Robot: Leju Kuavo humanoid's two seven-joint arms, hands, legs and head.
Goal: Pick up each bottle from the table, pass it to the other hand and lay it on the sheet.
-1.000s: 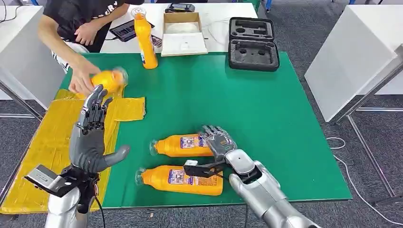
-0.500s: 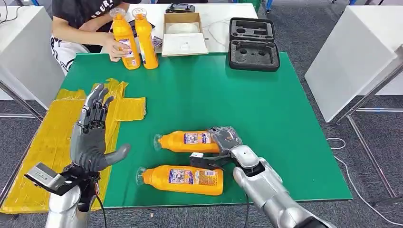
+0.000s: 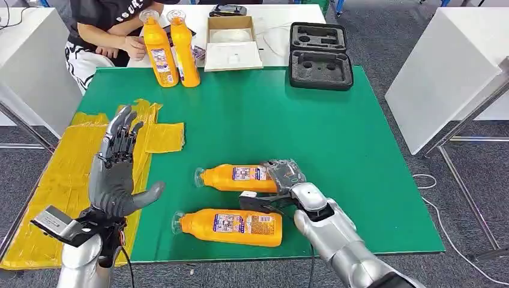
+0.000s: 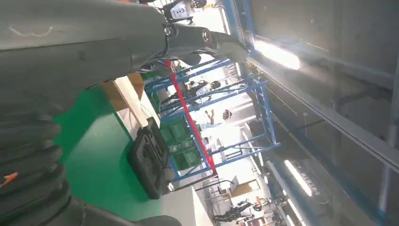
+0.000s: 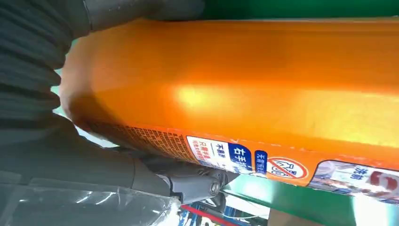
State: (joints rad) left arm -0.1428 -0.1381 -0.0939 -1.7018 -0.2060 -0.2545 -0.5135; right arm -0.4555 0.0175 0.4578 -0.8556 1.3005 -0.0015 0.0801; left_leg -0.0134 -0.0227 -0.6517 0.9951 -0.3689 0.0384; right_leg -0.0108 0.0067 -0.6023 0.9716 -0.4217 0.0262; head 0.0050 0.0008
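Note:
Two orange bottles lie on their sides on the green table point(image 3: 336, 138). My right hand point(image 3: 283, 175) wraps its fingers over the base end of the farther bottle point(image 3: 234, 178); in the right wrist view that bottle point(image 5: 263, 99) lies tight against the hand point(image 5: 42, 94). The nearer bottle point(image 3: 231, 227) lies free by the front edge, beside my right forearm. My left hand point(image 3: 117, 165) is raised over the yellow sheet point(image 3: 60, 180), fingers straight and spread, thumb out, holding nothing; the left wrist view shows it as a grey bulk point(image 4: 56, 56).
Two more orange bottles point(image 3: 159, 51) point(image 3: 186, 51) stand upright at the back left, next to a seated person's hand point(image 3: 129, 45). A cardboard box point(image 3: 231, 42) and a black foam case point(image 3: 320, 55) sit at the far edge. A white table point(image 3: 450, 66) stands right.
The person carried a bottle off the sheet, stood it upright beside the other at the back and drew the hand away. My right hand closed over the farther lying bottle's base, nudging it slightly.

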